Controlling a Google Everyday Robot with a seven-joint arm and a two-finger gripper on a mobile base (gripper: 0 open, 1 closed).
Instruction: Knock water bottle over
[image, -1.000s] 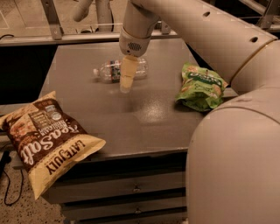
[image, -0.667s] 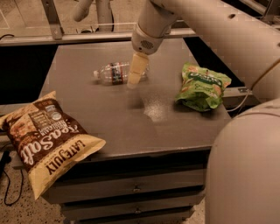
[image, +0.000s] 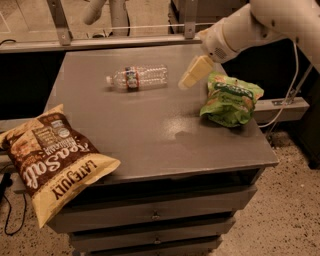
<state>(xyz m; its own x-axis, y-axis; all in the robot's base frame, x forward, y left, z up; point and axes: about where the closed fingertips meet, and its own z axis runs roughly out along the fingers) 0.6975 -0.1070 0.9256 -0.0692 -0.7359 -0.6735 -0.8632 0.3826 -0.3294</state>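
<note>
The water bottle (image: 136, 77), clear and ribbed with a white cap and a red-and-white label band, lies on its side on the grey table top (image: 150, 120), cap pointing left. My gripper (image: 189, 80) hangs from the white arm at the upper right. It is above the table, to the right of the bottle's base and apart from it, next to the green bag.
A brown chip bag (image: 52, 162) overhangs the table's front left corner. A crumpled green chip bag (image: 230, 100) lies near the right edge. A metal rail (image: 100, 42) runs behind the table. Drawers sit below the top.
My arm has swung right and back, taking the gripper from over the bottle to its right side. The bottle lies slightly farther back, now uncovered.
</note>
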